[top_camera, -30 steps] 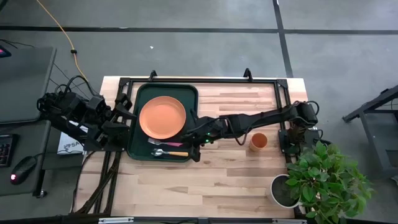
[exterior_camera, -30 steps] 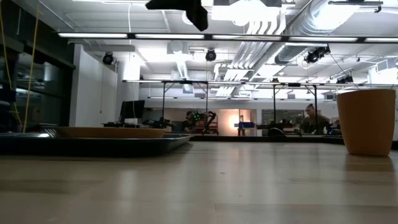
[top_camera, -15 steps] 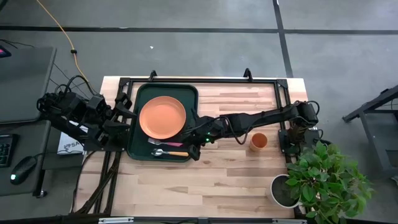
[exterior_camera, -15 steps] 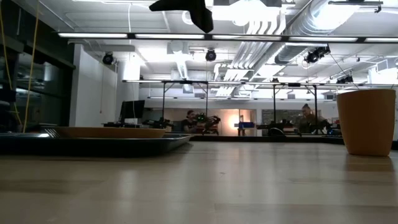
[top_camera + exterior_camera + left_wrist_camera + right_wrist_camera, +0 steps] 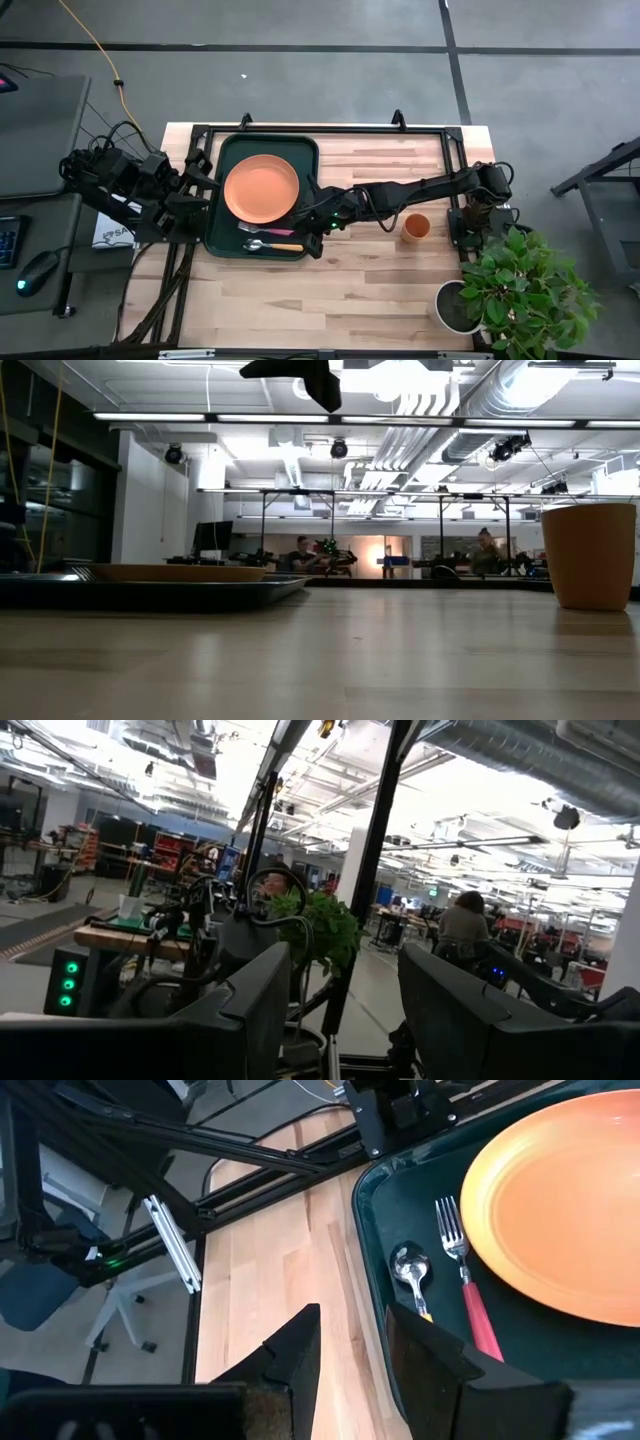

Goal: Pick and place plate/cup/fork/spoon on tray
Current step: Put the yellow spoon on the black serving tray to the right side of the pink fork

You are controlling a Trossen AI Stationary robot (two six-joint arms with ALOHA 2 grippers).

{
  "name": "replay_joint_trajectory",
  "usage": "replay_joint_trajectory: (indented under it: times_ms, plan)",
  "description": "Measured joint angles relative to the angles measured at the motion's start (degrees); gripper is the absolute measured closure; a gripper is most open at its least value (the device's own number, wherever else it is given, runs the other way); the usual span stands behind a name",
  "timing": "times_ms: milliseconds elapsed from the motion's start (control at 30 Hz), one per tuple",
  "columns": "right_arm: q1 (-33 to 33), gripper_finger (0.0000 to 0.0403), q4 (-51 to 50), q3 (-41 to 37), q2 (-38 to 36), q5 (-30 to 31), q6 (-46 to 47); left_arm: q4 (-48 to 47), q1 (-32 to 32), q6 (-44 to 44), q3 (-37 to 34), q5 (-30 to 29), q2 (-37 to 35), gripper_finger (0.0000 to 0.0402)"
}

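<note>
High view: the dark green tray [image 5: 262, 195] lies on the wooden bench [image 5: 380, 290], long axis running away from the front edge. It holds the round orange plate [image 5: 261, 188], with the fork [image 5: 268, 230] and spoon [image 5: 270, 246] lying crosswise. The cup [image 5: 416, 227] stands apart on bare wood. The left hand [image 5: 200, 180] waits beside the tray.

Right wrist view: the right hand [image 5: 352, 1342] has a narrow gap between its fingers, gripping nothing, above the tray's edge.

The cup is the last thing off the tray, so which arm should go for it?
Probably the right. The cup stands on the table beside the right arm, whose end effector hovers at the tray edge; the left end effector waits across the tray.
</note>
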Motion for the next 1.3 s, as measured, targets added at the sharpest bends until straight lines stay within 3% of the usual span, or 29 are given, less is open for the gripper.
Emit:
replay_joint_trajectory:
  times_ms: [1300]
  plan:
    - [0.0, 0.0295, -1.38, -0.06, -0.02, -4.97, 1.09, -0.04, -0.15, -0.61, 0.0, 2.21, 0.0, 0.0229]
